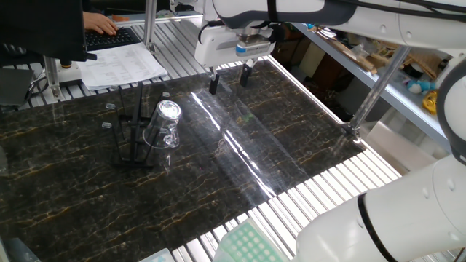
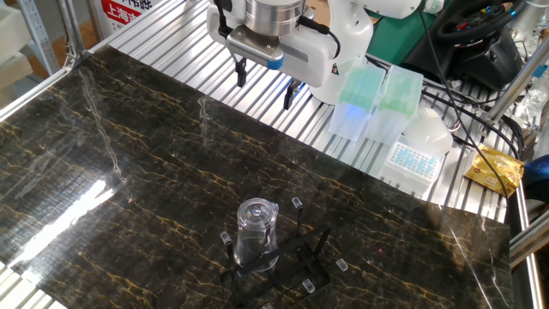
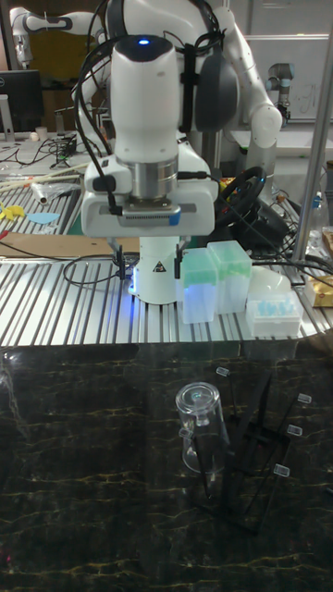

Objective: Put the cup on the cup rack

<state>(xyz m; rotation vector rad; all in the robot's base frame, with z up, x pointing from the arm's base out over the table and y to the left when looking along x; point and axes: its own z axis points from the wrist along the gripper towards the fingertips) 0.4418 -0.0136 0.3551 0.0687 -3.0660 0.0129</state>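
The tool point(image 1: 227, 78) hangs in the upper centre of one fixed view, above the far edge of the dark marbled tabletop point(image 1: 277, 145). Its two black fingers point(image 1: 214, 84) stand apart with nothing between them. In the other fixed view the tool point(image 2: 266, 82) sits at upper centre, over the ribbed metal surface just beyond the tabletop point(image 2: 129, 163) edge. In the tall fixed view the tool point(image 3: 149, 268) appears at centre left, fingers spread, with the white arm point(image 3: 143, 102) rising behind it.

The cup point(image 1: 162, 125) is clear glass and sits tilted on the cup rack point(image 1: 129, 135), left of centre in one fixed view, its round base facing up and toward the camera. In the other fixed view the cup point(image 2: 254, 230) is at lower centre, mounted on the black wire cup rack point(image 2: 287, 257), whose pale-tipped prongs fan out beside it. In the tall fixed view the cup point(image 3: 203, 430) leans against the left side of the cup rack point(image 3: 254, 458), below centre.

The tool is well apart from the cup and rack in all views.

Green and white boxes point(image 2: 377, 99) rest on the ribbed surface at upper right of the other fixed view.
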